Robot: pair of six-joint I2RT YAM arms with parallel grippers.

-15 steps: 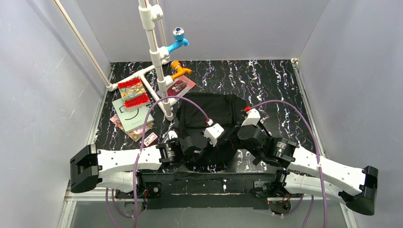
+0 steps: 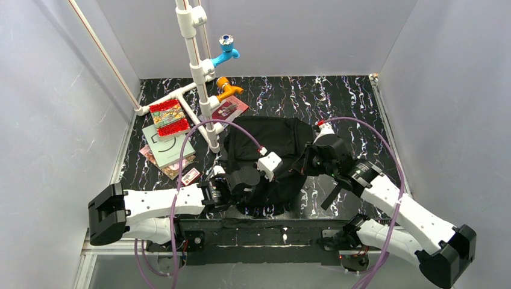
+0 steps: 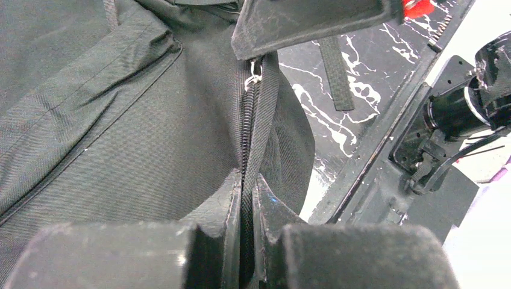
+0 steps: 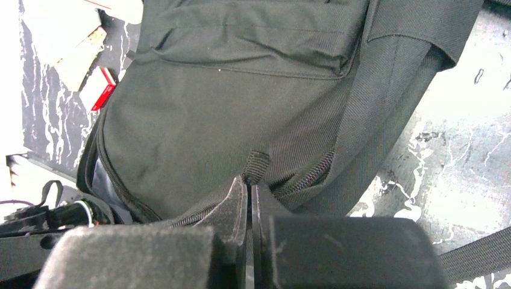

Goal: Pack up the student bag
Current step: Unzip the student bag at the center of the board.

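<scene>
The student bag [image 2: 274, 135], a big black fabric backpack, lies in the middle of the table between both arms. My left gripper [image 2: 246, 180] sits at its near edge. In the left wrist view the left gripper [image 3: 246, 180] is shut on the bag's zipper tape [image 3: 249, 126], with the metal pull [image 3: 255, 77] further up. My right gripper [image 2: 307, 161] is at the bag's right side. In the right wrist view it [image 4: 249, 183] is shut on a small webbing tab [image 4: 258, 162] beside the zipper of the bag [image 4: 211, 102]. The right gripper's finger [image 3: 313, 21] shows above the pull.
A white pipe frame [image 2: 196, 72] with a blue tap [image 2: 226, 51] and an orange tap [image 2: 228, 89] stands behind the bag. Books [image 2: 169, 147] and a red-covered one [image 2: 169, 117] lie at the left, a small card [image 2: 191, 176] near the left arm. A loose strap [image 3: 334, 72] lies on the table.
My right arm has reached further out and its gripper has shifted back and to the right along the bag's side. The left gripper has stayed shut in nearly the same spot.
</scene>
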